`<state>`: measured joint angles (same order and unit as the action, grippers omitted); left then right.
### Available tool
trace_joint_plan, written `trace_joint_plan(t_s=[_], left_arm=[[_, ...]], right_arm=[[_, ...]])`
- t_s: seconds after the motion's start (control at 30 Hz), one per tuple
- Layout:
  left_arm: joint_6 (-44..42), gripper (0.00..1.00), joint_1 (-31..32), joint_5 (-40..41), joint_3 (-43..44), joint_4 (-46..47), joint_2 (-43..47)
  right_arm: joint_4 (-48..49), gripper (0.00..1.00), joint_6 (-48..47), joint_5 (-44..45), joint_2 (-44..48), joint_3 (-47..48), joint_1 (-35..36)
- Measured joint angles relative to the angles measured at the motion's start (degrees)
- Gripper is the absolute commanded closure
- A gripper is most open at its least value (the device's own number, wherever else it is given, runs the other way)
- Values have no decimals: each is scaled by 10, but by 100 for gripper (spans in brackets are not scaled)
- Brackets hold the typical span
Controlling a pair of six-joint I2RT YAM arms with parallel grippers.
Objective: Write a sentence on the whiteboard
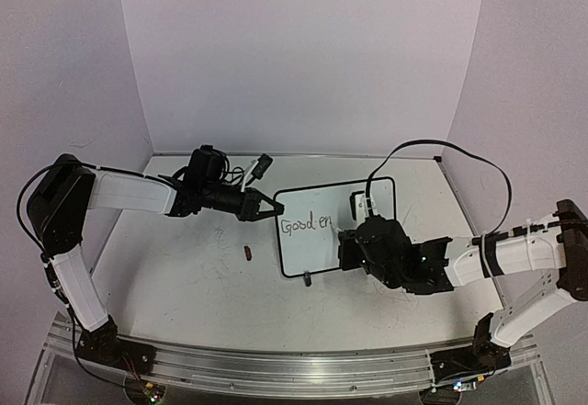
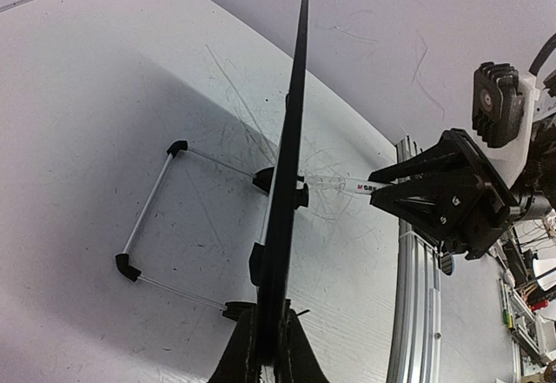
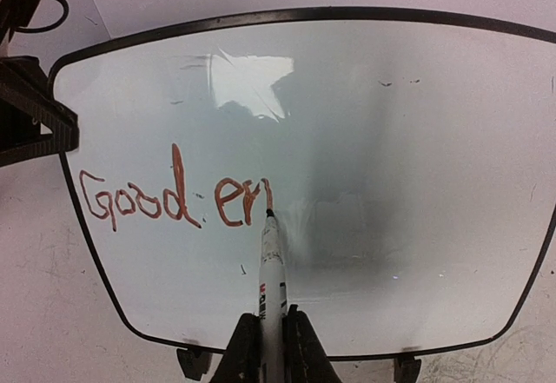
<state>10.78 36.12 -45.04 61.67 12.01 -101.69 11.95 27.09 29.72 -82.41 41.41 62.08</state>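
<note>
Red-brown ink reads only "Good en", so the sentence [image 3: 174, 196] is less than half done. It sits toward 9 o'clock on the whiteboard [image 3: 417, 140], which stands near the centre of the worktop [image 1: 184, 267]. The right fingers [image 3: 245, 353] are clamped on a marker [image 3: 272, 261], and its tip touches the board just after the "n". The left fingers [image 2: 239, 361] are closed on the board's 9 o'clock edge. I think pressure is the main risk: too hard a push could tilt the board on its thin stand [image 2: 148, 205] or twist it in the left grip, and the letters would drift. The marker could also slip and leave faint strokes.
</note>
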Motion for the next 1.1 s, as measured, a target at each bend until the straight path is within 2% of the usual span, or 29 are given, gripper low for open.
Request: trace_joint_plan(t_s=[0.47, 0.73, 1.1], left_arm=[[0, 100, 0, 0, 0, 0, 0], [-1, 100, 2, 1, 0, 0, 2], [-1, 100, 3, 2, 0, 0, 2]], right_arm=[[-5, 100, 1, -7, 4, -3, 1], [6, 100, -4, -8, 61, -31, -6], [25, 100, -17, -20, 40, -31, -11]])
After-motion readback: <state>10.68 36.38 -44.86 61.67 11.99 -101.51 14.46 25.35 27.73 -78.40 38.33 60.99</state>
